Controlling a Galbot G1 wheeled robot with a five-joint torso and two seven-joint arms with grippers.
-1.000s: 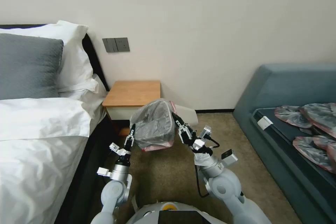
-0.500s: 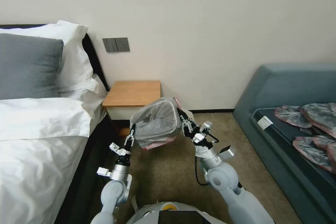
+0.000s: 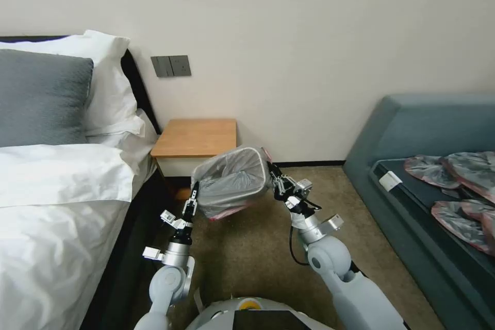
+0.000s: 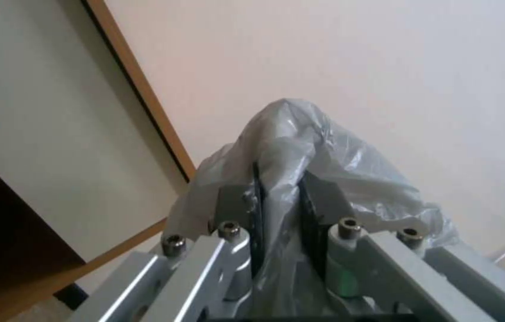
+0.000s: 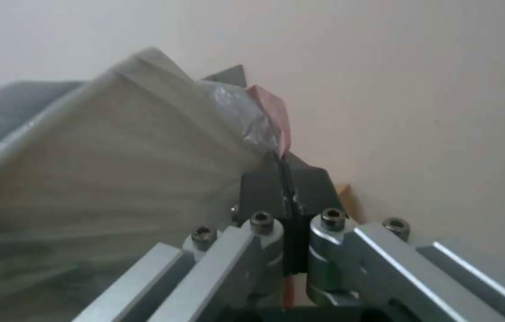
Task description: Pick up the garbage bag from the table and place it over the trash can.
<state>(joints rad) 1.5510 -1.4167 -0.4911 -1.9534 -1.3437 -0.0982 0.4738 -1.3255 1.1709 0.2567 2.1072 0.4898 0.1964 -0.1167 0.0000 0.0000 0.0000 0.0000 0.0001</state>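
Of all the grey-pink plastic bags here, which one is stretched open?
The garbage bag held between both grippers, beside the table; the other bags lie flattened on the sofa.

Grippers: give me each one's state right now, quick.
Left gripper: shut on the garbage bag, pinching its left side.
Right gripper: shut on the garbage bag's pinkish-red rim, right side.

The garbage bag [image 3: 232, 185] is translucent grey with a pinkish-red rim. The surface [image 3: 196, 137] is orange-brown wood. The trash can [image 3: 242, 153] shows cream.

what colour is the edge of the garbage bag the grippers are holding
Pinkish-red, on the garbage bag; clearest in the right wrist view.
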